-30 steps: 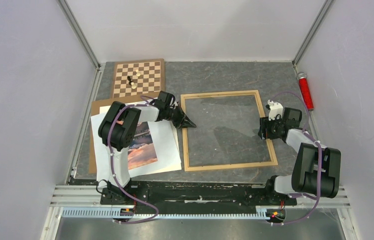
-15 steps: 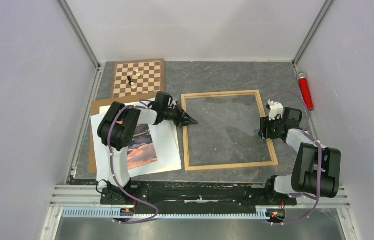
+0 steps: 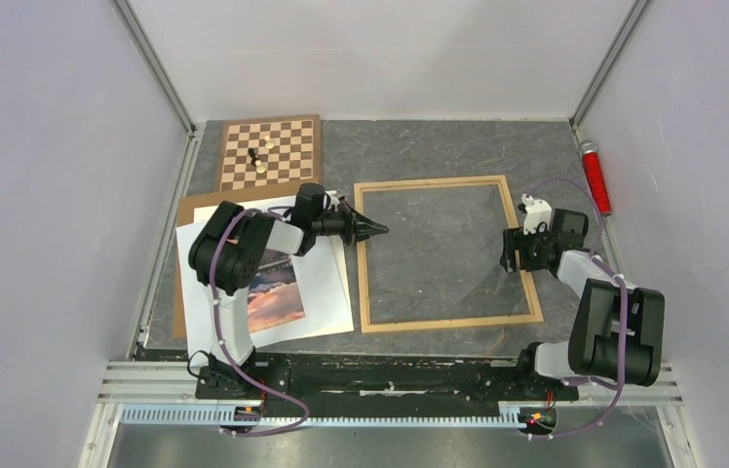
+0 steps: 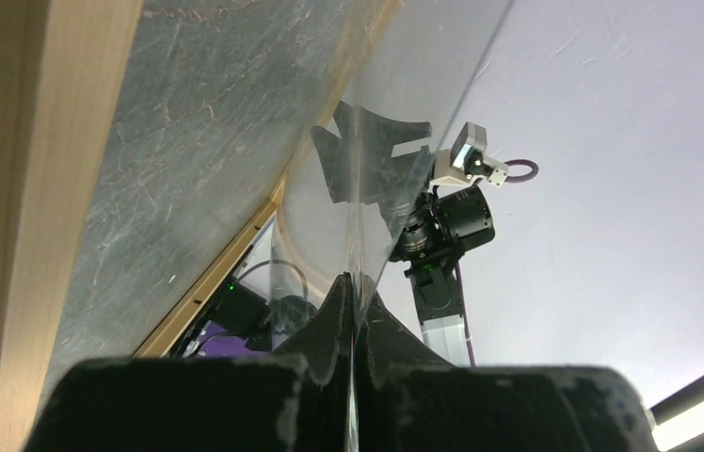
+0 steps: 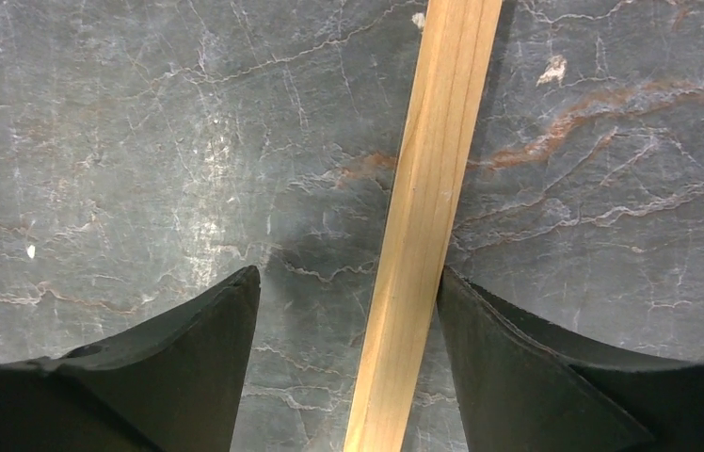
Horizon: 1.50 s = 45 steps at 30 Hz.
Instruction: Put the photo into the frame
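Note:
The light wooden frame (image 3: 429, 182) lies flat in the middle of the table. My left gripper (image 3: 378, 230) hovers over its left rail, shut on the edge of a thin clear sheet (image 4: 358, 207) that rises away from the jaws. The photo (image 3: 278, 297), an orange sunset print, lies on white sheets (image 3: 326, 283) left of the frame, partly hidden by my left arm. Over the frame's right rail (image 5: 424, 235) my right gripper (image 5: 348, 282) stands open. The rail runs between its fingers, close against the right fingertip (image 5: 518, 367).
A chessboard (image 3: 270, 151) with a few pieces sits at the back left. A brown backing board (image 3: 183, 302) lies under the white sheets. A red cylinder (image 3: 594, 177) rests by the right wall. Enclosure walls surround the table.
My left gripper has risen and drifted slightly toward the frame with the clear sheet in it. My right gripper's jaws have opened wider over the right rail.

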{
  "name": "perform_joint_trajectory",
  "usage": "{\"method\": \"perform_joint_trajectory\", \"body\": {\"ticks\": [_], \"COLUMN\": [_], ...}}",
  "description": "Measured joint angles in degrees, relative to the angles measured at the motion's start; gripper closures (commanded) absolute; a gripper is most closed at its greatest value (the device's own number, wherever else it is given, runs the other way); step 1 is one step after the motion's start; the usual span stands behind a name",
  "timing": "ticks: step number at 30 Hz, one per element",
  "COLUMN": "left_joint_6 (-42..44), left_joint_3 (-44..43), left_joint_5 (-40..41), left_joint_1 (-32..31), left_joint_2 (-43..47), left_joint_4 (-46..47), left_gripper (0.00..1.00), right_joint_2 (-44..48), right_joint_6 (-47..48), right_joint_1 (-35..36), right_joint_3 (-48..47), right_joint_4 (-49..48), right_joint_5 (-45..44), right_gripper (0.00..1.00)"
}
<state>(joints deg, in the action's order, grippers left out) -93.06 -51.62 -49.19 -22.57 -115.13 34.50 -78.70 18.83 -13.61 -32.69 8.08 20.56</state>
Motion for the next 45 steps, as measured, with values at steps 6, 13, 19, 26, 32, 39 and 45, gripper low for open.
{"method": "perform_joint_trajectory", "body": {"ticks": [6,13,19,26,32,39,45], "left_joint_6": [-1.7,-1.2,-1.6,-5.0,-5.7,-5.7,-5.5], "left_joint_3": [1.0,1.1,1.5,2.7,3.3,3.3,3.2], "left_joint_5": [0.0,0.1,0.1,0.2,0.2,0.1,0.1], "left_joint_1": [0.0,0.0,-0.2,-0.3,-0.4,-0.5,-0.8], "left_joint_2": [0.4,0.5,0.5,0.5,1.4,1.9,1.9], "left_joint_4": [1.9,1.3,2.4,6.4,6.4,5.9,5.1], "left_gripper": [0.98,0.98,0.98,0.98,0.98,0.98,0.98], "right_joint_2": [0.0,0.0,0.0,0.0,0.0,0.0,0.0], "right_joint_6": [-0.4,-0.4,-0.4,-0.9,-1.8,-3.1,-4.1], "right_joint_1": [0.0,-0.1,-0.3,-1.0,-3.3,-5.3,-7.0], "right_joint_3": [-1.2,-1.5,-1.5,-1.5,-2.8,-5.2,-6.0], "right_joint_4": [2.2,2.9,3.2,3.2,4.4,5.4,6.1], "right_joint_5": [0.1,0.2,0.5,1.0,3.2,6.1,8.2], "right_gripper": [0.27,0.26,0.26,0.25,0.22,0.21,0.21]}}
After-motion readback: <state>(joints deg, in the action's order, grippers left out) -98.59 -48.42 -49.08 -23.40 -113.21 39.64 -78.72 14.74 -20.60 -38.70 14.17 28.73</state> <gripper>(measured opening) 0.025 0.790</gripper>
